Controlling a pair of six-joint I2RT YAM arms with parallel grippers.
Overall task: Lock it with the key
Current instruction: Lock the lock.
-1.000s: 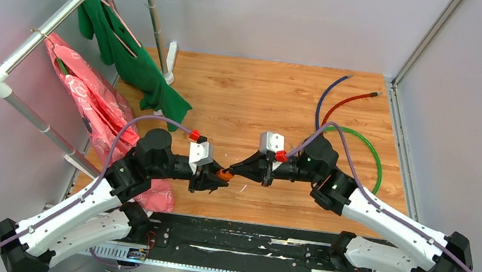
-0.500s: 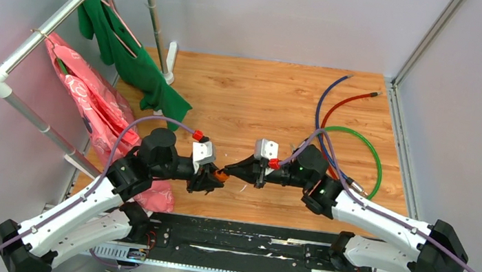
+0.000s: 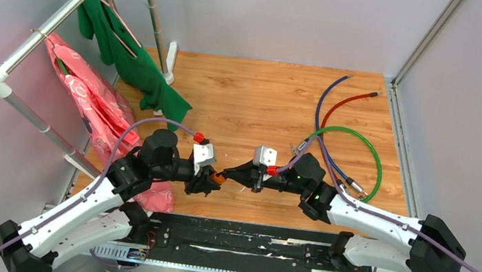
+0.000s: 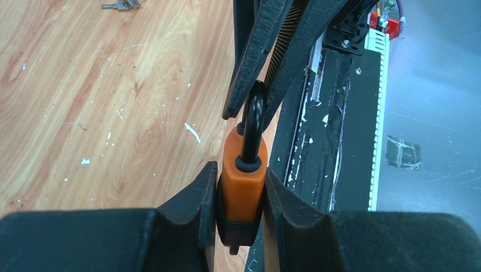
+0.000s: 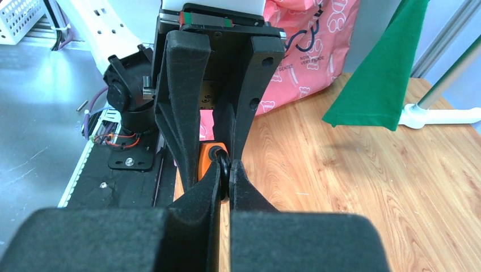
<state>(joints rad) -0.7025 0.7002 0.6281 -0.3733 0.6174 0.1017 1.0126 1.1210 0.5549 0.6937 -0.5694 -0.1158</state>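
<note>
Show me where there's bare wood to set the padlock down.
Free: the bare table behind the grippers, bordered by the green garment on the left and the cables on the right. Crowded: near middle, where left gripper and right gripper clamp the orange padlock, and beside the pink bag.

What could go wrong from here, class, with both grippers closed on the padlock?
1. The right gripper pinches only the thin shackle, so a pull or twist could let it slip out.
2. The key lies apart on the table while both grippers are occupied. Letting go with either to fetch it might tilt or drop the orange padlock held by the left gripper.
</note>
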